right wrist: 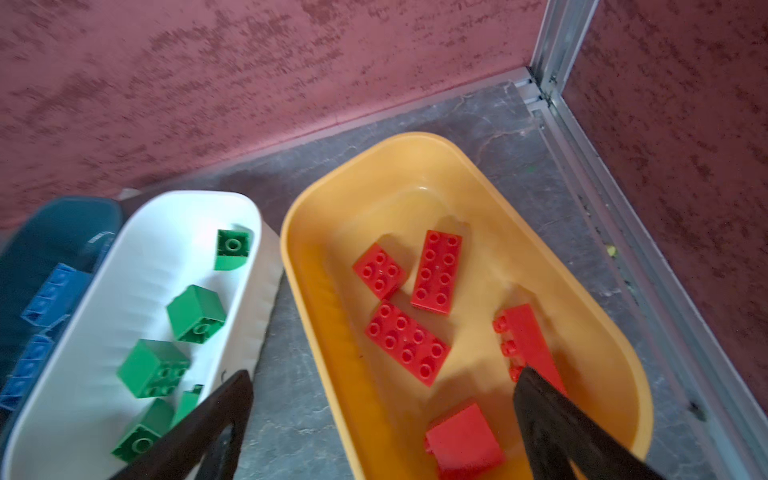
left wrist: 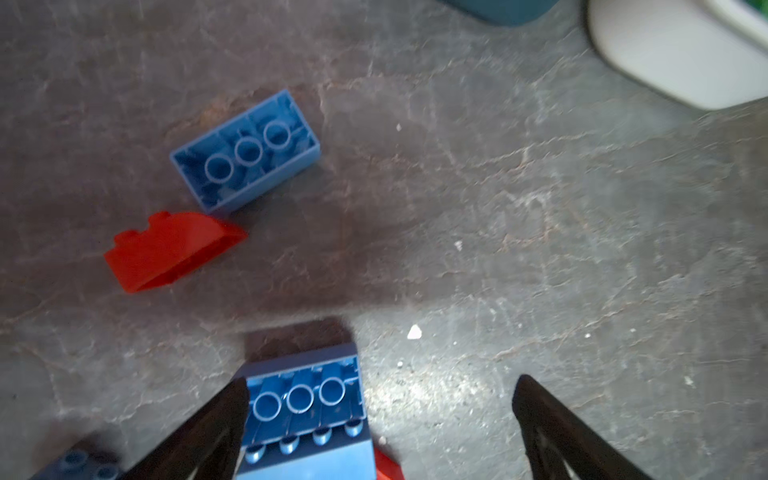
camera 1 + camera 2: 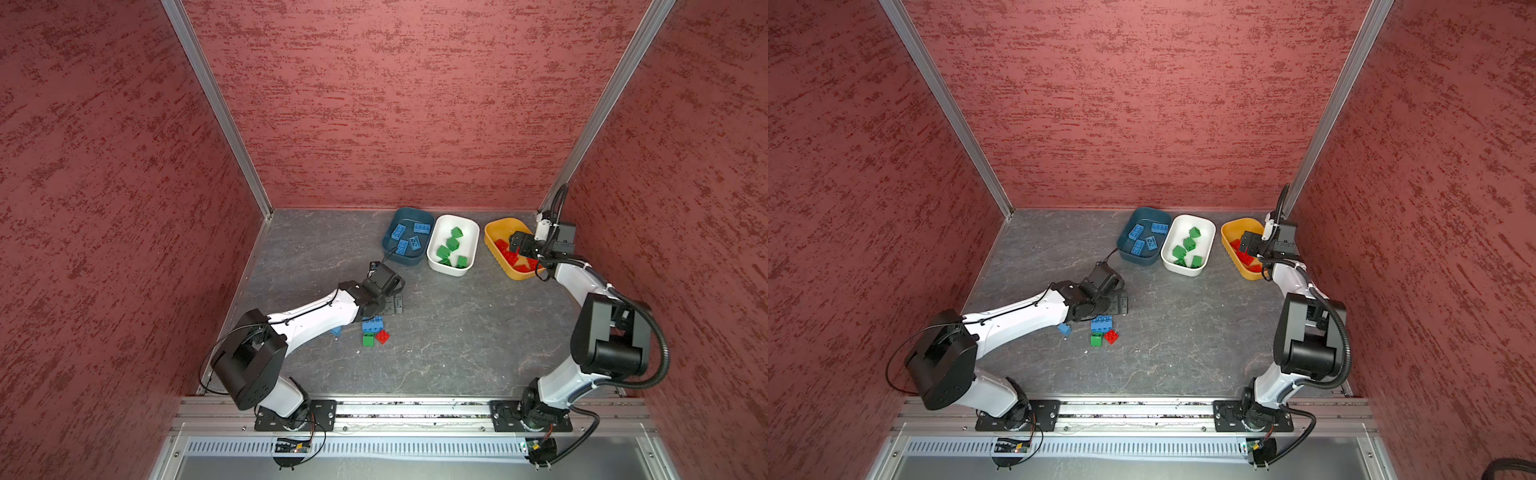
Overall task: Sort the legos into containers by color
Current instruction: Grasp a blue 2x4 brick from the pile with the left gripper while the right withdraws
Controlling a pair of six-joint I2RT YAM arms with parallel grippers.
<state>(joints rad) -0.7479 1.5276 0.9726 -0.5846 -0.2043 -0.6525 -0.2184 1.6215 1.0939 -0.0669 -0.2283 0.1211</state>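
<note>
The legos are mostly in place. Blue ones lie in the teal tub [image 3: 407, 217], green ones in the white tub [image 3: 451, 269] and red ones in the yellow tub [image 3: 500, 227]. The three tubs stand in a row at the far side of the worktop [image 3: 457, 332].

A small group is not yet sorted. Both top views show an oblong blue brick [image 3: 372, 323], a green brick [image 3: 368, 340] and a red brick [image 3: 382, 336] close together. A small blue brick [image 3: 336, 331] lies a little apart, just beside the left arm.

The left gripper [image 2: 382, 382] hovers over this group with its jaws wide and nothing between them. In the left wrist view the oblong blue brick shows a hollow face just beside one finger, not in the middle of the gap. I judge that the step in hand is picking this brick. The next move calls for centring the jaws on it, going down, closing, and then carrying it to the teal tub.

The right gripper [image 1: 384, 374] hangs over the yellow tub, jaws wide and empty. A loose red brick would be its next work.

Only the left wrist view shows a second upturned blue brick [image 2: 245, 151] and a round-topped red brick [image 2: 170, 251]. In the top views the left wrist seems to cover that place. The green brick shows only in the top views. The right wrist view shows five red bricks in the yellow tub, and from above the gripper partly hides them.
</note>
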